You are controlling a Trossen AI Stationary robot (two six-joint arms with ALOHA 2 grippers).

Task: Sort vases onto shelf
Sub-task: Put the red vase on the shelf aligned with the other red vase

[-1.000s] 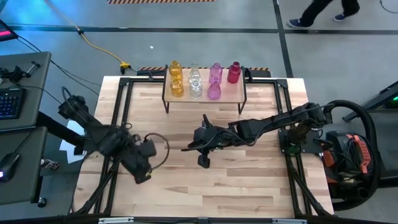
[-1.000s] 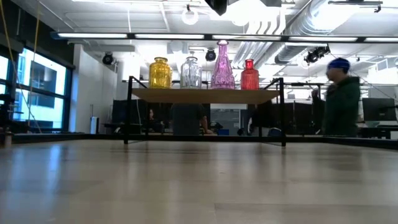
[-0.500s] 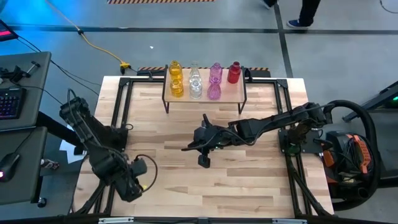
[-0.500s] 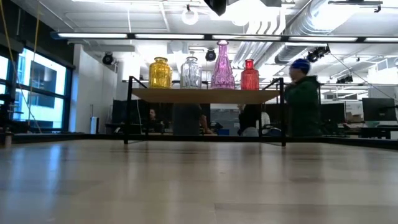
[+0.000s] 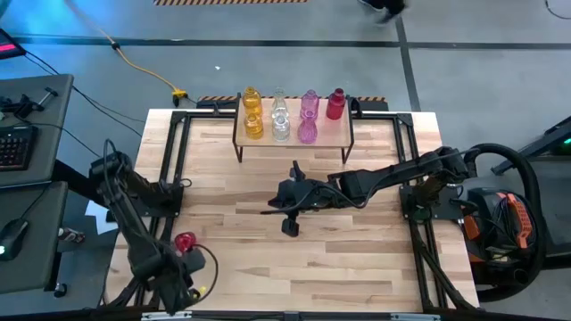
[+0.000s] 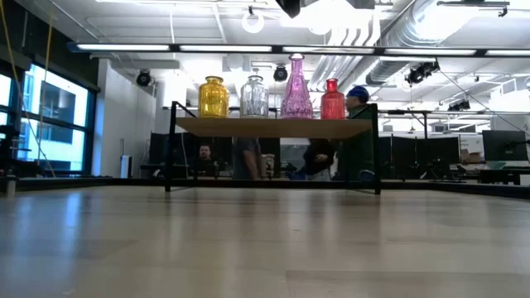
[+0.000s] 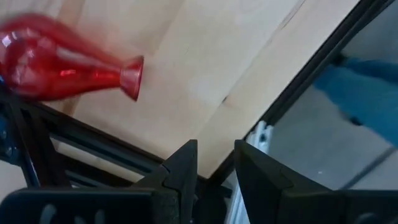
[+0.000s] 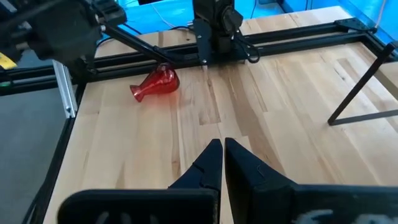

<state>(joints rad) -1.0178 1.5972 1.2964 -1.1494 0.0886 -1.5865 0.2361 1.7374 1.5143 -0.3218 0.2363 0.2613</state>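
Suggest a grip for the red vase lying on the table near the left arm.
The red vase lies on its side on the table, neck pointing away from the left arm's base. Judging by that, come from above and close the left pincer across the narrow neck, just behind the flared lip; the round body looks likely to roll or slip.

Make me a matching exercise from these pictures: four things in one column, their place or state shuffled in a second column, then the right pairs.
Things
1. red vase on the table
2. pink vases
3. right gripper
4. left gripper

Place or state
A. mid-table in front of the shelf, fingers shut, holding nothing
B. lying on its side near the table's front-left edge
C. upright on the shelf
D. at the table's front-left corner, fingers slightly parted, holding nothing

Pairs: 1-B, 2-C, 3-A, 4-D
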